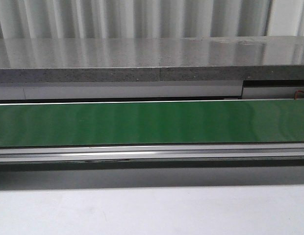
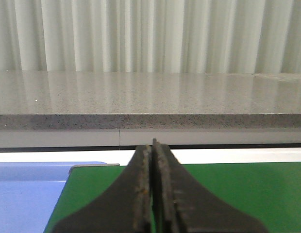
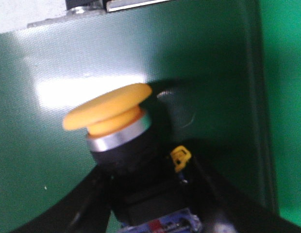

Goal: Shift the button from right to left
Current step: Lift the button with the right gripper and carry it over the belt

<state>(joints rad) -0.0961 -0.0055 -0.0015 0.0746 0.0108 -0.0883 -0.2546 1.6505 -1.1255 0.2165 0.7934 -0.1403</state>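
The button [image 3: 116,141] is seen only in the right wrist view, where it is held between the two dark fingers of the right gripper [image 3: 145,194]. Its yellow-orange mushroom cap is tilted and pointed away from the gripper, a silver ring is seen under the cap, and the black body is seated between the fingers. A small yellow part is visible on the side of the body, and a blue-and-clear block is glimpsed at the rear. Beneath the button a green belt [image 3: 53,77] is seen, with bright glare on it; whether the button is touching the belt cannot be told. Its place along the belt cannot be told either, as it is not shown in the front view.

In the left wrist view the left gripper [image 2: 153,145] is closed, its fingers pressed together with nothing between them, above the green belt [image 2: 247,189] beside a blue surface [image 2: 24,194].

In the front view the green belt [image 1: 152,122] is shown running from the left edge to the right edge, with a grey stone counter [image 1: 152,58] behind it and a white table [image 1: 152,210] at the near edge.
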